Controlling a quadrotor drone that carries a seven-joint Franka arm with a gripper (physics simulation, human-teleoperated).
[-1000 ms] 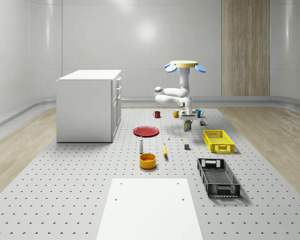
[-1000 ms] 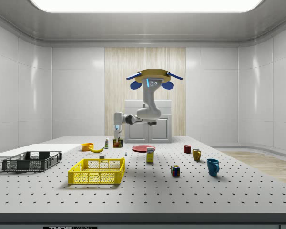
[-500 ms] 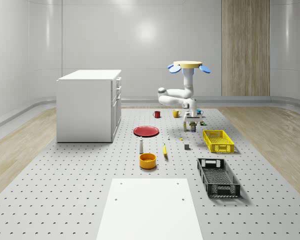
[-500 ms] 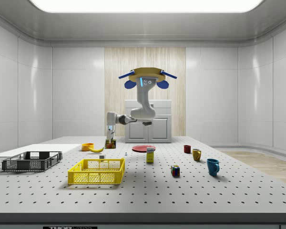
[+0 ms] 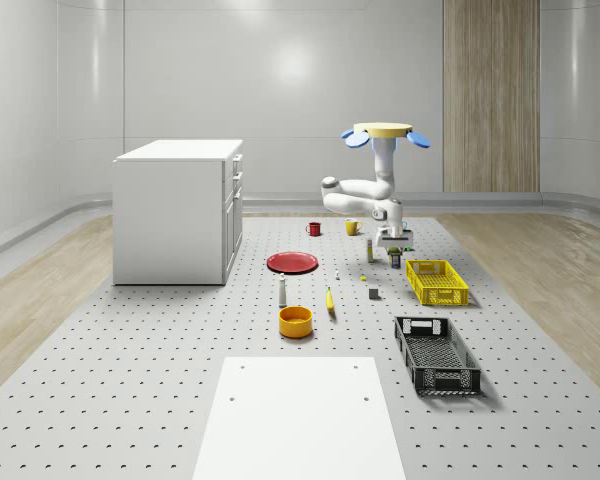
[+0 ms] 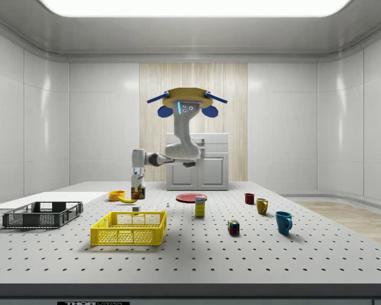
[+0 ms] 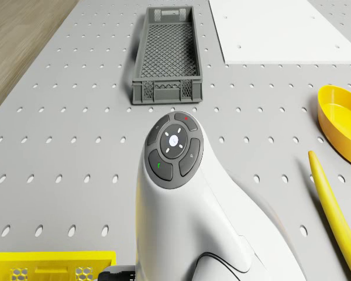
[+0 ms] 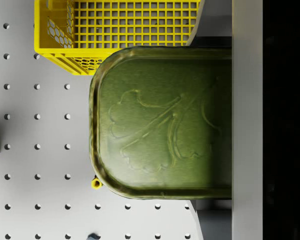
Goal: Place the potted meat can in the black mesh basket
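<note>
Whole-scene view: a quadrotor drone (image 5: 386, 133) with a tan disc body and blue rotors hovers above the far part of a perforated grey table (image 5: 130, 380); its white arm bends down to a gripper (image 5: 394, 245) that holds the potted meat can (image 5: 396, 258) in the air just beyond the far end of a yellow crate (image 5: 436, 281); the black mesh basket (image 5: 436, 354) lies nearer the camera, well apart from the can; a red plate (image 5: 292, 262), an orange bowl (image 5: 295, 321), a banana (image 5: 330, 299) and a white cabinet (image 5: 178, 210) stand toward this view's left. Side view: the drone hovers high over the table; the gripper (image 6: 138, 188) hangs at the arm's end with the can (image 6: 138, 192) pinched beneath it, above the tabletop and behind the yellow crate (image 6: 129, 227); the black mesh basket (image 6: 42, 214) sits at this view's left; a blue mug (image 6: 283, 222) stands at the right. Drone view: the arm's white wrist link (image 7: 181, 193) is close to the camera; the black mesh basket (image 7: 169, 54) lies beyond it. Wrist view: the can's olive embossed top (image 8: 162, 122) is pressed against a grey finger (image 8: 247, 120); the yellow crate (image 8: 115, 30) lies just past it.
</note>
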